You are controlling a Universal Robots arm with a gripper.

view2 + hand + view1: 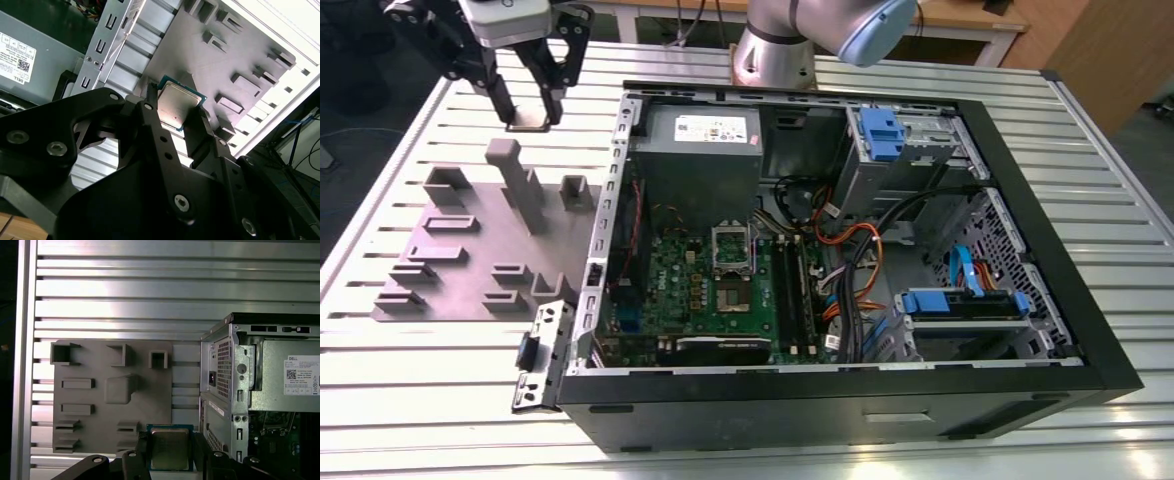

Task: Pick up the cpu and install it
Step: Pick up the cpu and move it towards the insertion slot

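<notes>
The cpu is pinched by its edges between my fingers, closed down to its width, silver top showing in both wrist views. My gripper hangs over the edge of the grey fixture plate, on the exterior view's left, beside the open computer case.

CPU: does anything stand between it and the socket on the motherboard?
Yes. The cpu, clamped in the gripper, is outside the case. Its side wall stands between the cpu and the socket. The case is open on top.
</notes>
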